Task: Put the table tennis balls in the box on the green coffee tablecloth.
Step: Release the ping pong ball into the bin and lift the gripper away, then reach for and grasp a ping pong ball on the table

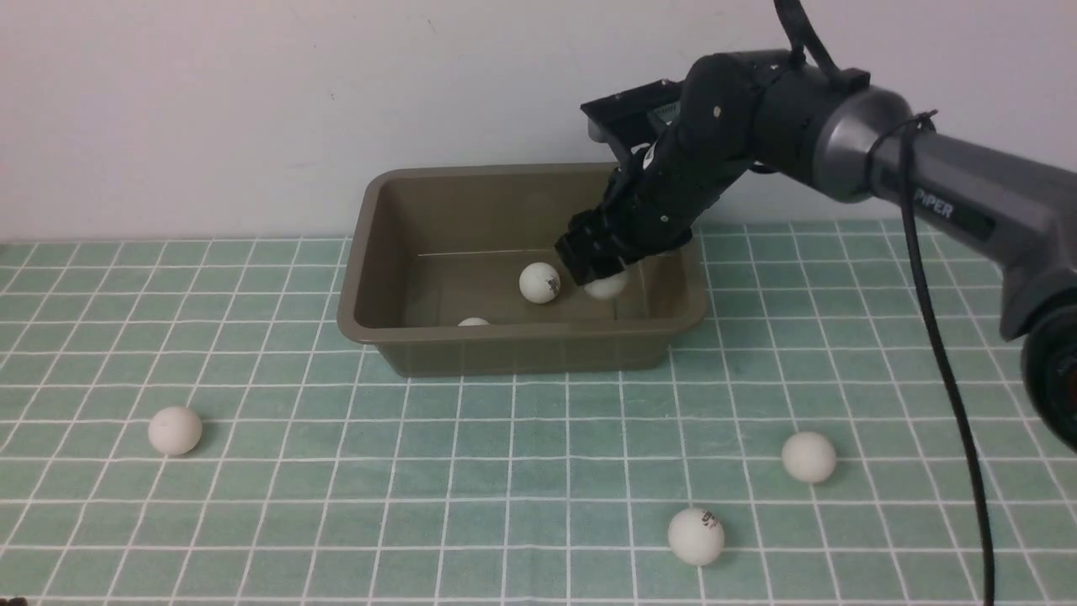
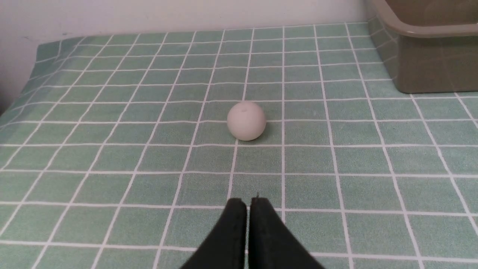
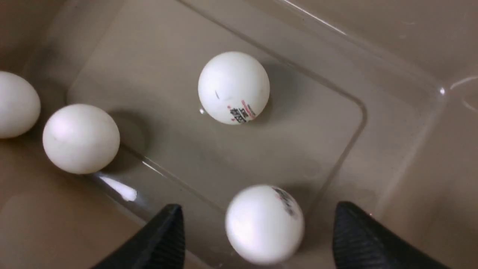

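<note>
The olive-brown box (image 1: 522, 335) stands on the green coffee tablecloth (image 1: 505, 438). My right gripper (image 1: 593, 261) reaches down inside it, open. In the right wrist view a blurred table tennis ball (image 3: 264, 224) lies loose between the spread fingers (image 3: 164, 235), with a gap on either side. A ball with a logo (image 3: 233, 87) and two plain ones (image 3: 80, 138) (image 3: 16, 104) rest on the box floor. Three balls lie on the cloth (image 1: 175, 430) (image 1: 809, 457) (image 1: 696, 535). My left gripper (image 2: 248, 203) is shut and empty, low over the cloth, short of one white ball (image 2: 246, 121).
A pale wall runs close behind the box. The right arm's black cable (image 1: 942, 353) hangs down over the cloth's right side. In the left wrist view the box corner (image 2: 429, 56) sits off to one side and the cloth's edge (image 2: 22, 93) drops away on the other.
</note>
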### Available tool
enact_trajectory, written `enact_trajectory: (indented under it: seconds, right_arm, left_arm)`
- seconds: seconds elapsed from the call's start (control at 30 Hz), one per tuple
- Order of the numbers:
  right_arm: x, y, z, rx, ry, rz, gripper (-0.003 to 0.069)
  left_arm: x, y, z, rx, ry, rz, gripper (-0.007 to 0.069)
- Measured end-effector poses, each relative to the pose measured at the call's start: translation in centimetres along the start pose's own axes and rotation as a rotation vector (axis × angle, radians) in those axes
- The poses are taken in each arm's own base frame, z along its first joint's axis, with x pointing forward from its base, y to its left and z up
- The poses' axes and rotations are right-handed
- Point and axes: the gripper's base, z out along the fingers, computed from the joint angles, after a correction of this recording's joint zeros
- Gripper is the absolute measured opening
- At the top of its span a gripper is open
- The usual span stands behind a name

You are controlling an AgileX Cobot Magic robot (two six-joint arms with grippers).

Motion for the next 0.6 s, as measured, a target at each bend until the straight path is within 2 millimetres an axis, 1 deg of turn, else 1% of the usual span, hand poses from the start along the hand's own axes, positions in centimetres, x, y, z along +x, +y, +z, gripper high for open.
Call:
enact_trajectory:
  seconds: [0.07,0.1,0.17,0.23,0.3,0.37,0.43,0.47,0.5,0.53,0.6]
  right_arm:
    - [-0.4,0.1,-0.8,-0.002,0.016,-0.002,0.0501]
    - [-1.0,0.1,-1.7,0.007,0.020,-0.015,0.0504]
    - [-2.1,-0.1,-4.5,0.058,0.049,-0.049,0.0507]
    - [-2.9,-0.7,-6.8,0.134,0.021,-0.040,0.0507]
    - [-3.1,-1.4,-8.7,0.194,0.001,-0.002,0.0507]
    - [-2.8,-2.1,-10.3,0.216,-0.010,0.046,0.0507]
    - [-2.0,-3.0,-11.6,0.228,0.002,0.083,0.0507]
    - [-1.1,-3.5,-12.0,0.229,0.030,0.104,0.0507]
    - [-0.5,-3.8,-12.2,0.229,0.046,0.114,0.0507]
    - [0.6,-4.1,-12.5,0.229,0.076,0.126,0.0505]
    - [2.5,-4.3,-12.5,0.224,0.140,0.129,0.0498]
  left_arm:
    - [0.0,0.0,0.0,0.000,0.000,0.000,-0.0004]
    - [0.0,0.0,0.0,0.000,0.000,0.000,-0.0004]
    - [0.0,0.0,0.0,0.000,0.000,0.000,-0.0004]
    - [0.0,0.0,0.0,0.000,0.000,0.000,-0.0004]
    - [0.0,0.0,0.0,0.000,0.000,0.000,-0.0004]
    - [0.0,0.0,0.0,0.000,0.001,0.000,-0.0004]
    - [0.0,0.0,0.0,0.000,0.001,0.000,-0.0004]
    - [0.0,0.0,0.0,0.000,0.001,0.000,-0.0004]
    - [0.0,0.0,0.0,0.000,0.001,0.000,-0.0004]
    - [0.0,0.0,0.0,0.000,0.001,0.000,-0.0004]
    - [0.0,0.0,0.0,0.000,0.001,0.000,-0.0004]
